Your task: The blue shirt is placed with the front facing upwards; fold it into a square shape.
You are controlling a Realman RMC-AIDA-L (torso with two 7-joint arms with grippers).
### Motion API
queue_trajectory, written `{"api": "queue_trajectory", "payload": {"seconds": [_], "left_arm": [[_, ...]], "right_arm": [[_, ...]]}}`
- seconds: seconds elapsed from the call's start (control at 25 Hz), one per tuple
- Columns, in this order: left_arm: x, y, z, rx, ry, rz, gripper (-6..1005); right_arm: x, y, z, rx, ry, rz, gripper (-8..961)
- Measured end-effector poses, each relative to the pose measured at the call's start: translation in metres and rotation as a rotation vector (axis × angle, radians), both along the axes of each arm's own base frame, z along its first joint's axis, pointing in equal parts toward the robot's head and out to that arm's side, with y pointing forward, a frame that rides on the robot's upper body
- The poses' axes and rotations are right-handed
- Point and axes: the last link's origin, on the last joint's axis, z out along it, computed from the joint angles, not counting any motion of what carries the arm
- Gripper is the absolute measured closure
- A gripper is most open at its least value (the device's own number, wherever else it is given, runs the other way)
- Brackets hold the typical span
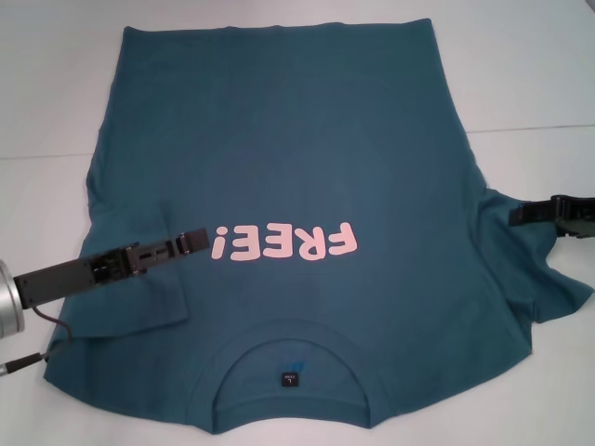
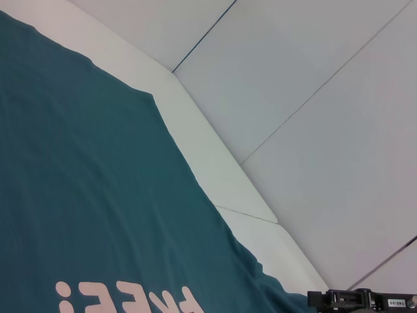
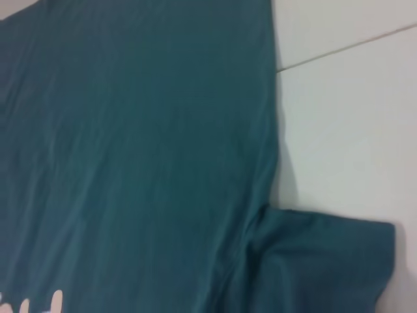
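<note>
The blue shirt (image 1: 288, 167) lies flat on the white table, front up, with the pink "FREE!" print (image 1: 284, 243) showing and the collar (image 1: 293, 372) nearest me. Its left sleeve (image 1: 130, 302) lies folded inward onto the body. My left gripper (image 1: 195, 240) hovers over that fold, its tip next to the print's exclamation mark. My right gripper (image 1: 525, 214) is at the shirt's right side, over the spread, slightly rumpled right sleeve (image 1: 539, 269). The left wrist view shows the shirt (image 2: 98, 195) and, far off, the right gripper (image 2: 355, 300). The right wrist view shows the shirt body (image 3: 130, 150) and the right sleeve (image 3: 326, 261).
The white table (image 1: 530, 74) runs around the shirt, with a seam line at the back right (image 1: 539, 128). The shirt's hem lies at the far side near the table's back edge (image 1: 279, 23). A cable (image 1: 37, 358) hangs from my left arm at the near left.
</note>
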Motion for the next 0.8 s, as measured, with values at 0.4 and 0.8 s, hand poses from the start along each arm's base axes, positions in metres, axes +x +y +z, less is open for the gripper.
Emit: {"api": "queue_trajectory", "payload": {"seconds": [0.4, 0.8], "left_arm": [[-0.001, -0.001, -0.001, 0.000, -0.001, 0.005, 66], [-0.002, -0.002, -0.001, -0.002, -0.001, 0.006, 66]], "right_arm": [[-0.011, 0.003, -0.004, -0.035, 0.001, 0.035, 144], [-0.020, 0.004, -0.001, -0.043, -0.001, 0.089, 146]]}}
